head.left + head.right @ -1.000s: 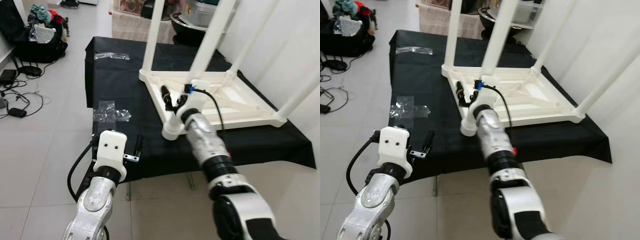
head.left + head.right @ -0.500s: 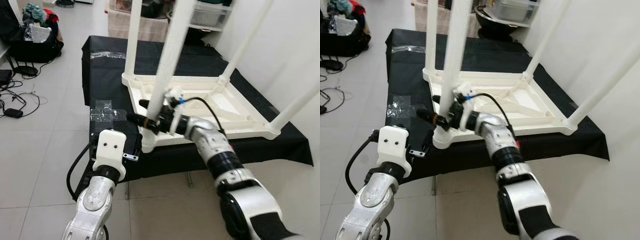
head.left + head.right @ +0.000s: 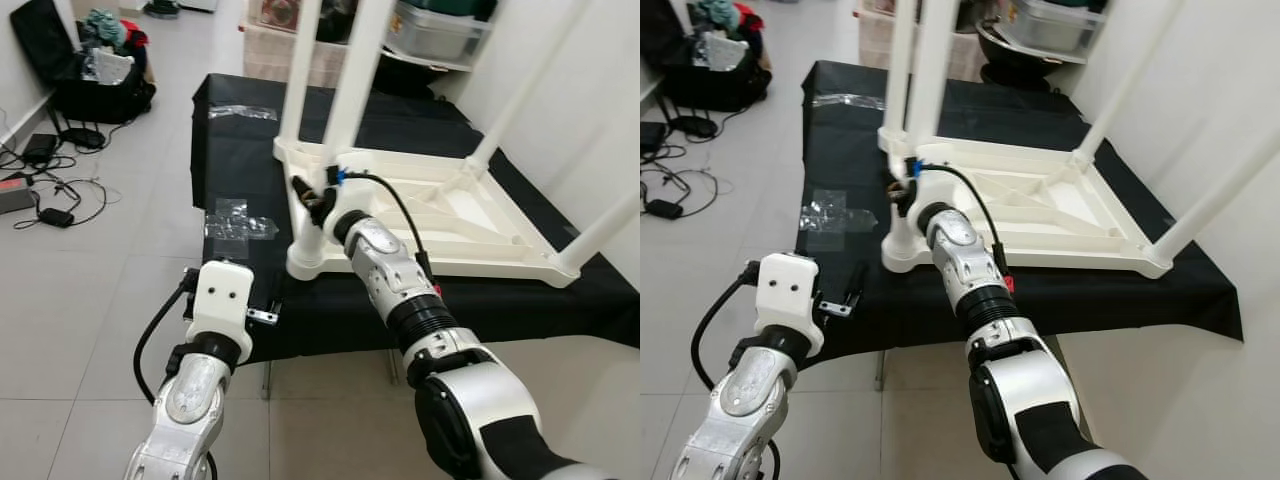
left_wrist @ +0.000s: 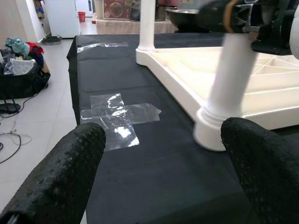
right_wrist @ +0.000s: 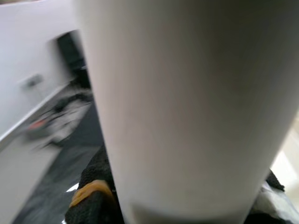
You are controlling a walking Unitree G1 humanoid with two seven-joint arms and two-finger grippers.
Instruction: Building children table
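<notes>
A table draped in black cloth carries an upside-down white children table, legs up. Beside that white top, toward the tiled floor, crossed clear tape strips lie; another strip lies beyond.

A thick white table leg stands very close to the camera, smooth and out of focus. At its base, black fingers of the right hand press against it on either side; one finger bears an orange band. Behind, blurred, lie a pale wall, a dark desk surface and a light floor.
</notes>
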